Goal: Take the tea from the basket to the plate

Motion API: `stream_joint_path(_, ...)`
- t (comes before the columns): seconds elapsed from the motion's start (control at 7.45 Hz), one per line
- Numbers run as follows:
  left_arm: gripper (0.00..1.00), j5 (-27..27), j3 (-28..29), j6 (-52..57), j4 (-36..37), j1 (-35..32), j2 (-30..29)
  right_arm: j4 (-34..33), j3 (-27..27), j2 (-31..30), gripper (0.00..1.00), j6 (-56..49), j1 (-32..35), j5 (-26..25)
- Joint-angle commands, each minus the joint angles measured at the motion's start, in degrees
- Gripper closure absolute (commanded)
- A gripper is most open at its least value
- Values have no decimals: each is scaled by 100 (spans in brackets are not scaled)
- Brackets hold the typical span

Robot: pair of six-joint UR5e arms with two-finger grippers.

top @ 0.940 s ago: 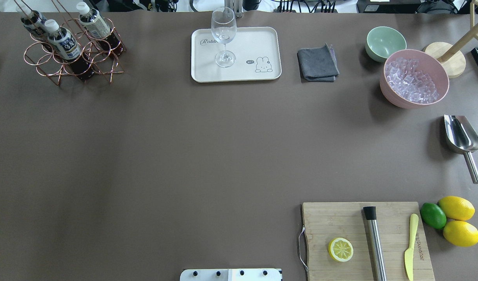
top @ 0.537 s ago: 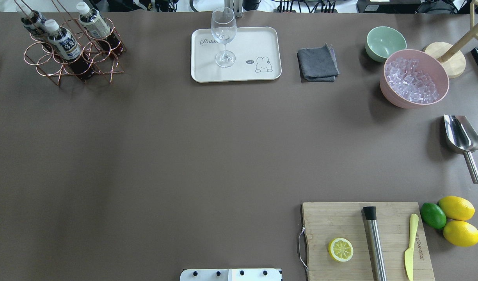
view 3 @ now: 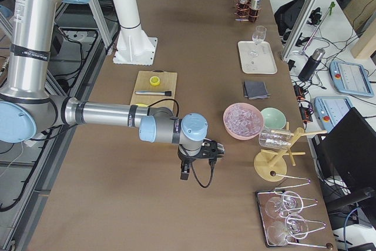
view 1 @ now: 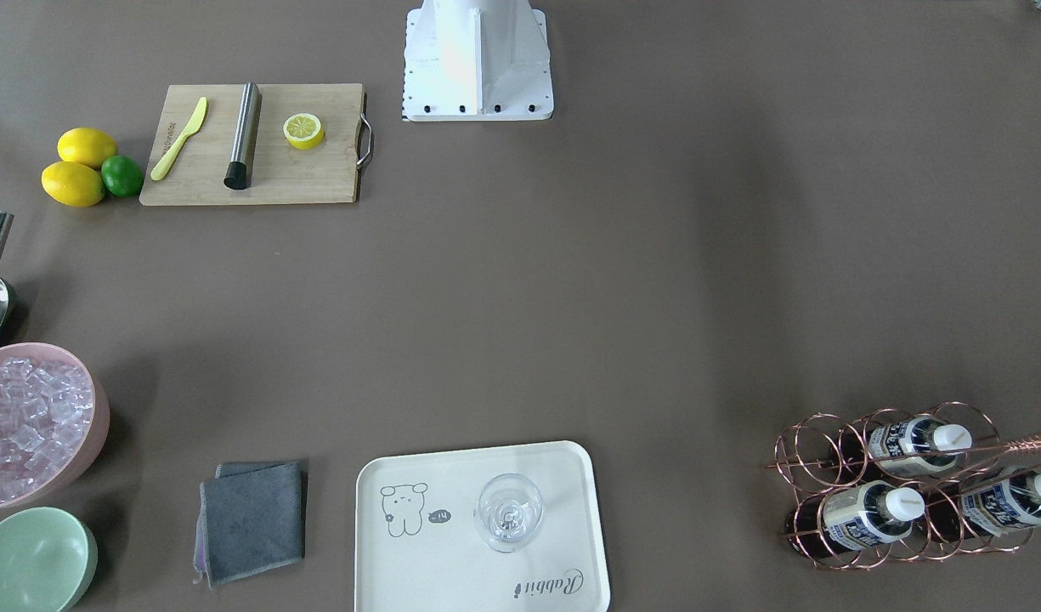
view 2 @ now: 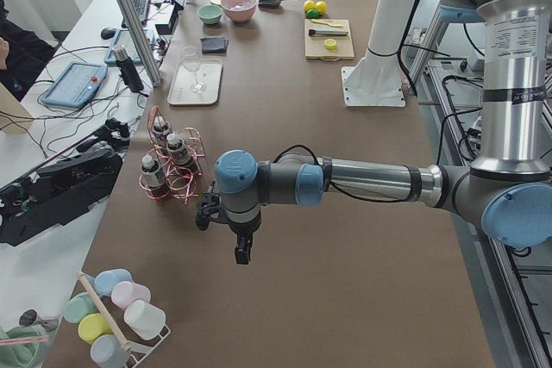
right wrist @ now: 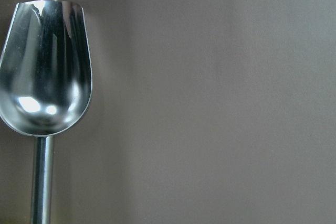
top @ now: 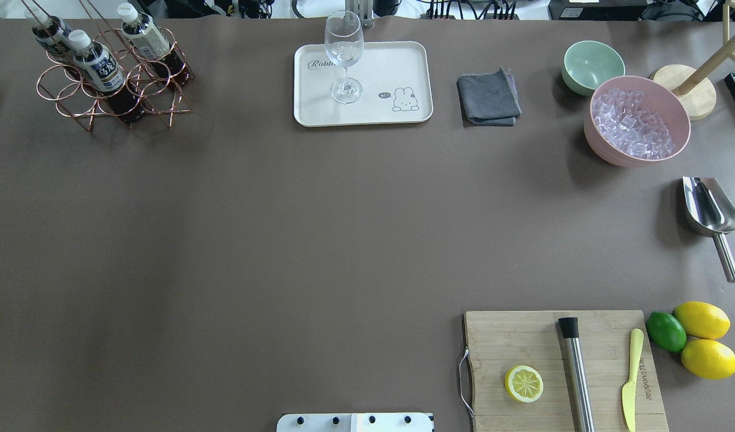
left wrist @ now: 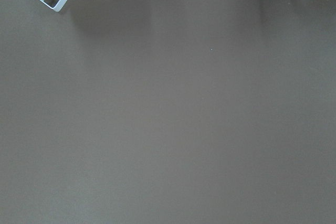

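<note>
Three tea bottles [top: 97, 65] with white caps stand in the copper wire basket [top: 67, 99] at the table's far left corner; they also show in the front view [view 1: 864, 514]. The cream plate [top: 397, 66] with the rabbit drawing lies at the far middle, with a clear stemmed glass [top: 344, 45] standing on it. My left gripper [view 2: 244, 252] hangs over bare table beside the basket [view 2: 172, 170], seen only in the left side view. My right gripper [view 3: 184, 171] shows only in the right side view. I cannot tell whether either is open or shut.
A grey cloth [top: 488, 99], green bowl [top: 592, 65] and pink bowl of ice [top: 637, 120] stand right of the plate. A steel scoop [right wrist: 46, 66] lies under my right wrist. A cutting board [top: 523, 342] with a lemon half, muddler and knife sits near right.
</note>
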Motion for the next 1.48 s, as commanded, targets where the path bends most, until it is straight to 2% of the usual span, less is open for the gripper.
stream_joint_path(0.0,2,-7,-3,0,0,-6,7,-4,-49,182,0,0,0,-39)
stream_joint_path(1.34,2,19,-30,-9,0,-6,-64,-39,-67,227,1,0,8,-39)
